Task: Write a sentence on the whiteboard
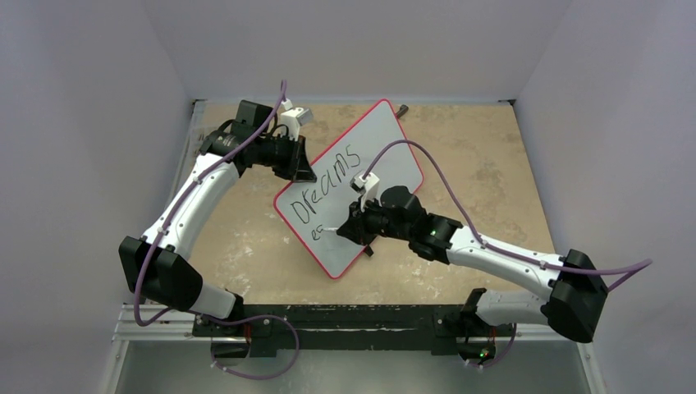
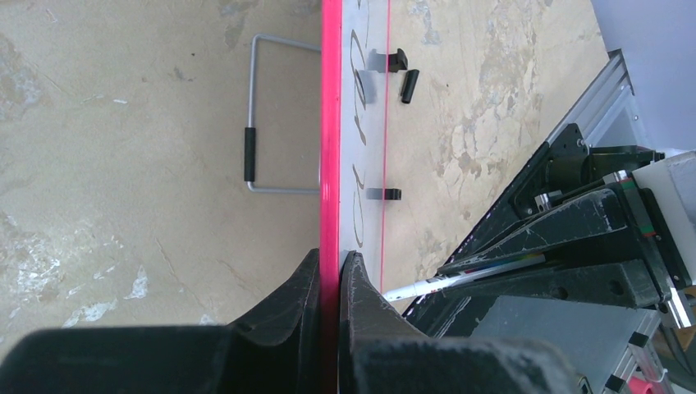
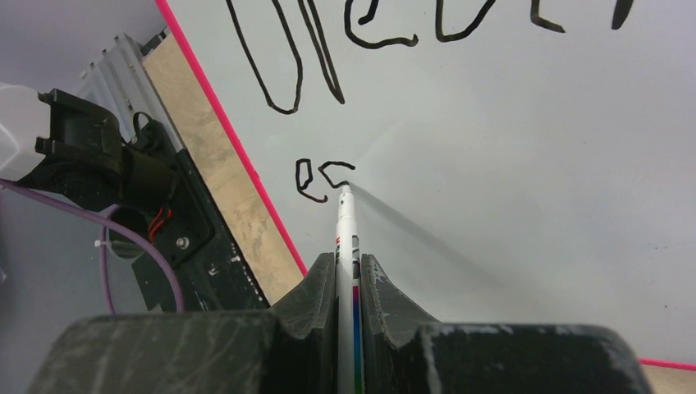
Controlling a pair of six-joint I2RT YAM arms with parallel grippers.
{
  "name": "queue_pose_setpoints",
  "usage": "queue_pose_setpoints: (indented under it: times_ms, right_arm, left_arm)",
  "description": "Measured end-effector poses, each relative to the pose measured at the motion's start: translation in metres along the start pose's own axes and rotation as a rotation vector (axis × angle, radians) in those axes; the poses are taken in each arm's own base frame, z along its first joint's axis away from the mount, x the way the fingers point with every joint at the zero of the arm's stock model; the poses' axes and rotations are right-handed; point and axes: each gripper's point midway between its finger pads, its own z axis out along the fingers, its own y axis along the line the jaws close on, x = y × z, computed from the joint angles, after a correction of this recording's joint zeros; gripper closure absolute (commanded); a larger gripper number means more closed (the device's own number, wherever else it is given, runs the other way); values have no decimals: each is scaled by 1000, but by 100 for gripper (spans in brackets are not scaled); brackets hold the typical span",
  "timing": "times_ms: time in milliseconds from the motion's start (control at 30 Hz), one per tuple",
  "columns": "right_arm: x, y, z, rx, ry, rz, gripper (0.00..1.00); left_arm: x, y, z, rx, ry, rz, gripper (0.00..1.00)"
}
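The whiteboard (image 1: 361, 168) stands tilted on the table, white with a thin red rim. My left gripper (image 2: 330, 267) is shut on its red edge (image 2: 330, 123) at the far left side. My right gripper (image 3: 348, 267) is shut on a white marker (image 3: 346, 226), whose tip touches the board. The sentence (image 1: 328, 185) reads "Dreams" on the first line; below it only "e" and part of a second letter (image 3: 324, 176) show. The marker tip sits at the end of that second letter. The marker also shows in the left wrist view (image 2: 427, 285).
A wire stand (image 2: 263, 123) with a black grip sits behind the board. A small black cap (image 2: 408, 86) lies on the tan table (image 1: 492, 156). A dark object (image 1: 402, 108) lies by the board's far corner. White walls enclose the table.
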Motion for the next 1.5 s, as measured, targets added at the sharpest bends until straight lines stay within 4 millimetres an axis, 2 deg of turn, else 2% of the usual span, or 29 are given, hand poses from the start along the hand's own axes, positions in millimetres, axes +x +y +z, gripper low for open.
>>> queue_pose_setpoints:
  times_ms: [233, 667, 933, 1100, 1333, 1500]
  right_arm:
    - [-2, -6, -1, 35, -9, 0, 100]
    - [-17, -5, -1, 55, -26, -3, 100]
    - [-18, -5, -1, 55, -27, -3, 100]
    - [-15, -5, -1, 53, -27, -3, 100]
    - [4, -13, -7, 73, 4, 3, 100]
    - [4, -16, -9, 96, 2, 2, 100]
  left_arm:
    - [0, 0, 0, 0, 0, 1, 100]
    - [0, 0, 0, 0, 0, 1, 100]
    - [0, 0, 0, 0, 0, 0, 100]
    - [0, 0, 0, 0, 0, 1, 100]
    - [0, 0, 0, 0, 0, 0, 100]
    - [0, 0, 0, 0, 0, 0, 100]
